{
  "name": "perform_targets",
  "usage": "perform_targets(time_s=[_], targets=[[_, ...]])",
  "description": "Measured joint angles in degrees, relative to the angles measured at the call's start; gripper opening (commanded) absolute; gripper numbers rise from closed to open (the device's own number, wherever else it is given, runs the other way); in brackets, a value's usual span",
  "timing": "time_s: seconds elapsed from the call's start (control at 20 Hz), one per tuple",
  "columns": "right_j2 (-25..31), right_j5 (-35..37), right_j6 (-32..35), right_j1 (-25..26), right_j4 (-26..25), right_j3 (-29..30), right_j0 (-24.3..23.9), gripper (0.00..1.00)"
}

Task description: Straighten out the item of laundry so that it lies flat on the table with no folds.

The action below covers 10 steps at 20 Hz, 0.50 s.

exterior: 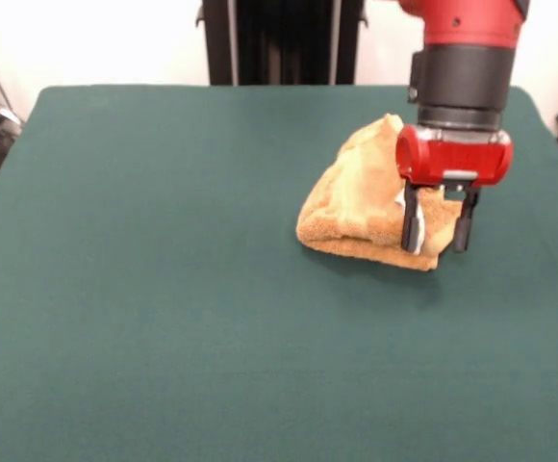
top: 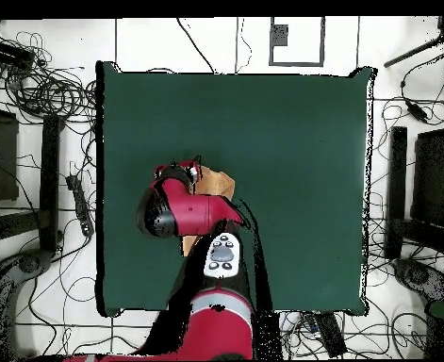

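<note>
The orange-tan terry towel (exterior: pixel 356 207) lies crumpled in a folded heap on the right part of the green table (exterior: pixel 164 289). A small white tag shows near the fingers. My gripper (exterior: pixel 438 236) stands over the towel's right front corner, its two dark fingers (exterior: pixel 412 226) apart, with towel cloth between them and the tips a little above the table. In the overhead view the red arm covers most of the towel (top: pixel 221 181); the gripper (top: pixel 178 172) is at the table's left part (top: pixel 301 141).
The robot's black pedestal (exterior: pixel 284 38) stands behind the table's far edge. Cables and equipment (top: pixel 46 94) lie on the floor around the table. Dark stands (top: pixel 423 189) are beside the table.
</note>
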Motion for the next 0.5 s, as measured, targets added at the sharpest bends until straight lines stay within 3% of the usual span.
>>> perform_targets(time_s=[0.5], targets=[[-1.1,-8.7,0.0,6.5,0.0,0.0,2.0,1.0]])
